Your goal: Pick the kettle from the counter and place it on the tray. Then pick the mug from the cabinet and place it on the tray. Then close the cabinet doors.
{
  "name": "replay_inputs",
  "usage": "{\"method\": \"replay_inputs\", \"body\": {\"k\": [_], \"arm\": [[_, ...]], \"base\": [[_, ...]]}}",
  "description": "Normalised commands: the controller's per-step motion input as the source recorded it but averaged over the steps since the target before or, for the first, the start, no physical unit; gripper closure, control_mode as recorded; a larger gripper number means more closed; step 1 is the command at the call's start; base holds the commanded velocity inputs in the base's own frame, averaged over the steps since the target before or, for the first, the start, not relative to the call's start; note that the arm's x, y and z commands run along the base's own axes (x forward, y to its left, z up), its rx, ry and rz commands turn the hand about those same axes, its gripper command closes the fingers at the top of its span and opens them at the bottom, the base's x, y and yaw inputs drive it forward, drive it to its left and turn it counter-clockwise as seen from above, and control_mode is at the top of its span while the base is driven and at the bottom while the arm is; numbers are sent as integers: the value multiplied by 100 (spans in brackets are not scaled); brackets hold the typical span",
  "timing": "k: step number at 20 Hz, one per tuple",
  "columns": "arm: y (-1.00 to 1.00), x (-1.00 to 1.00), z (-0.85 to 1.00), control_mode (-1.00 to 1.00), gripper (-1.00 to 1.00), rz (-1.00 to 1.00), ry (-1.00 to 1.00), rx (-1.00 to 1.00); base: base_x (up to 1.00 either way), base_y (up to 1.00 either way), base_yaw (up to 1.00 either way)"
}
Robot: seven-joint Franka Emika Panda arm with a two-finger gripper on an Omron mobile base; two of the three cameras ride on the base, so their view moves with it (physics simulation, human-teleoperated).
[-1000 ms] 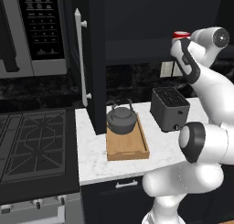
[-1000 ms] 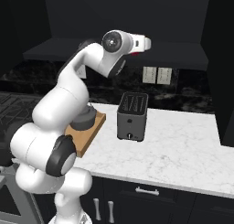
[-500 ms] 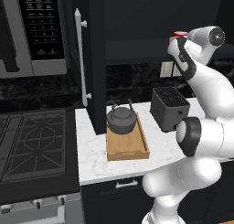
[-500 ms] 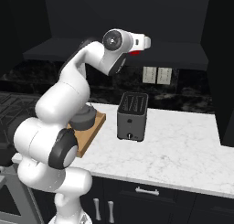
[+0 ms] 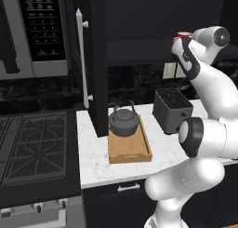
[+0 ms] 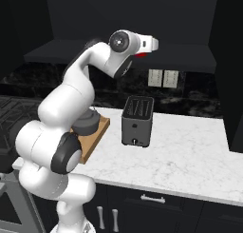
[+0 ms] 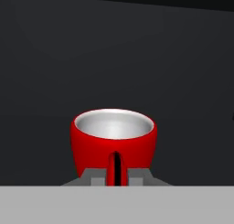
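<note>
Presently the tool (image 7: pixel 118 178) is clamped on the red mug's (image 7: pixel 113 143) handle inside the cabinet (image 5: pixel 139 22); kettle (image 5: pixel 123 122) sits on the tray (image 5: pixel 128 148).

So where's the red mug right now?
The mug is up on the cabinet shelf, with the gripper shut on its handle, high above the toaster.

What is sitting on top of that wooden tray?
The dark kettle stands on the far end of the tray; the near end is bare wood. From the right base view, the arm covers most of the tray, partly hiding the kettle.
</note>
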Motion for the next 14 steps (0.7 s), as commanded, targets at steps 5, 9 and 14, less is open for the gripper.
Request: {"method": "replay_inputs", "body": {"k": [5,9,14], "arm": [[-1,0,-2,-100,100,0,0,0],[0,0,-6,-100,100,0,0,0],[0,-4,-4,-100,100,0,0,0]], "base": [[0,0,0],[0,0,0],[0,0,0]]}}
